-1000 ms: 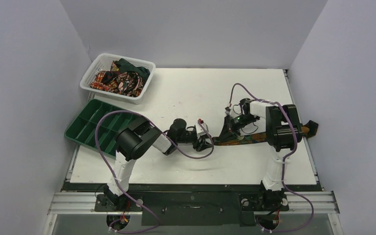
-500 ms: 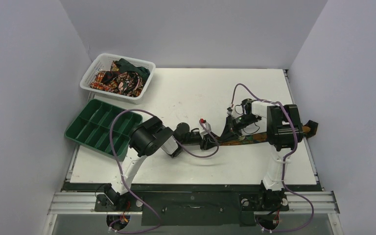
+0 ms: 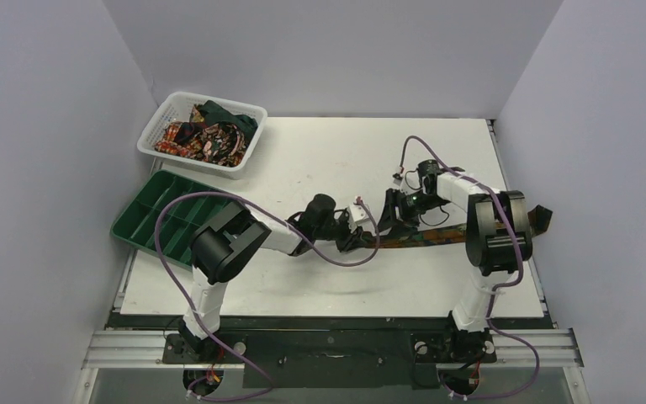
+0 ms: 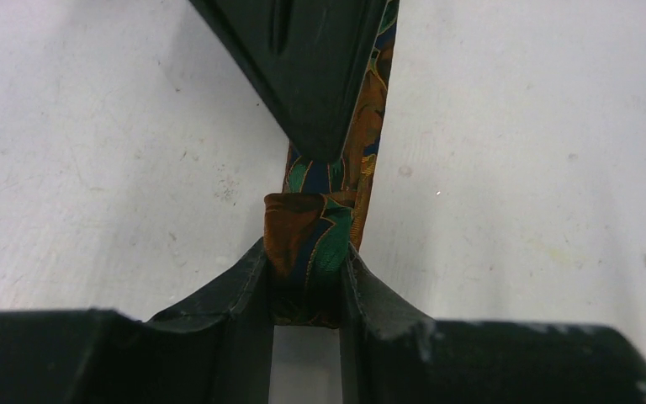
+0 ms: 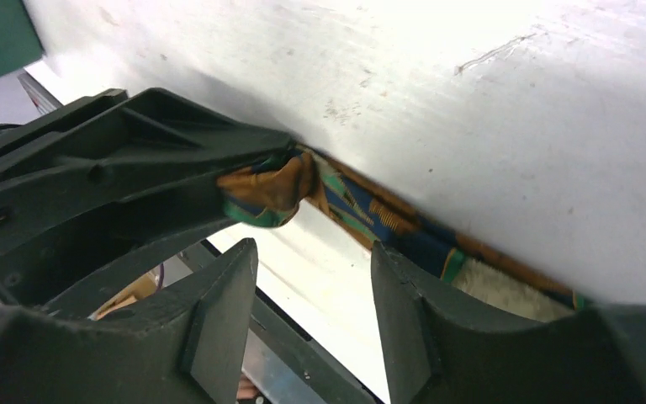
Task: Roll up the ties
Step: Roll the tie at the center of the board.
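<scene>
Just right of the middle of the table, the left gripper is closed on the narrow end of a tie. Its two black, wedge-shaped fingers pinch a small fold of smooth cloth patterned in orange-brown, teal and dark blue. From that fold the tie runs as a flat strip toward 3 o'clock, passes behind the right arm and reaches the table's edge there. In the right wrist view a pale fuzzy patch shows along the strip's near edge.

The right gripper hangs just beyond the fold, at about 1 o'clock from it. Its jaws stand apart with the strip below them, and it holds nothing. One of its black tips sits over the strip, close to the left gripper.

The table is flat, white and lightly scuffed. At 9 o'clock lies a green plastic tray, rectangular, split into compartments and set askew to the table's edge. Farther off, at 10 to 11 o'clock, stands a white mesh basket heaped with crumpled ties in red, orange and dark green.
</scene>
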Robot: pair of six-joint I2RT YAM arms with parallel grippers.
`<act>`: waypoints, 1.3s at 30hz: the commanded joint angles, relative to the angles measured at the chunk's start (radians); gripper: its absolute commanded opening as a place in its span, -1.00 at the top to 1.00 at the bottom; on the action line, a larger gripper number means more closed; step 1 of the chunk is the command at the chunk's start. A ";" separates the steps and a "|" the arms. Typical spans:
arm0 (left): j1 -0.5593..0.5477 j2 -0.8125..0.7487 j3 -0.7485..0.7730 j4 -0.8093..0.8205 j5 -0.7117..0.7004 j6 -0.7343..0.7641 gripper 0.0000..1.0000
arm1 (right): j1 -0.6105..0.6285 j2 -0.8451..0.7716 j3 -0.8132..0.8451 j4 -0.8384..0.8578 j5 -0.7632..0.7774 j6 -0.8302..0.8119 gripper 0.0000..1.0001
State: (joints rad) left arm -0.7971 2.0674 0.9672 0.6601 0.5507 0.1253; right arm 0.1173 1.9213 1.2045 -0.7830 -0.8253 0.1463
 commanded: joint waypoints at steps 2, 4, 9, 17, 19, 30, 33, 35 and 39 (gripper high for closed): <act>0.012 -0.015 0.045 -0.459 -0.096 0.156 0.88 | 0.028 -0.121 -0.036 0.111 -0.012 0.079 0.02; 0.012 -0.010 0.061 -0.483 -0.093 0.168 0.81 | 0.062 -0.104 -0.036 0.145 -0.036 0.110 0.03; 0.009 0.001 0.078 -0.513 -0.092 0.174 0.73 | 0.119 -0.046 -0.033 0.196 -0.022 0.134 0.05; 0.008 0.020 0.102 -0.526 -0.106 0.169 0.68 | 0.133 0.059 -0.017 0.173 0.079 0.060 0.91; 0.010 0.023 0.103 -0.525 -0.111 0.157 0.67 | 0.127 0.063 -0.021 0.147 0.113 0.021 1.00; 0.088 -0.132 -0.087 -0.101 0.007 -0.019 -0.80 | 0.063 0.124 -0.004 0.068 0.246 -0.123 1.00; 0.090 -0.181 -0.086 -0.110 -0.021 -0.040 -0.94 | 0.055 0.122 0.005 0.034 0.262 -0.160 1.00; 0.095 -0.240 -0.128 -0.045 -0.038 -0.052 -0.93 | 0.052 0.118 0.002 0.023 0.269 -0.183 1.00; 0.115 -0.387 -0.264 0.122 -0.051 -0.071 -0.93 | 0.049 0.111 -0.005 0.014 0.271 -0.203 1.00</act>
State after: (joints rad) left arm -0.7017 1.8347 0.7811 0.5838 0.5224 0.0975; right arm 0.1749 1.9797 1.2350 -0.7589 -0.8429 0.0685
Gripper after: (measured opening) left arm 0.968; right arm 0.034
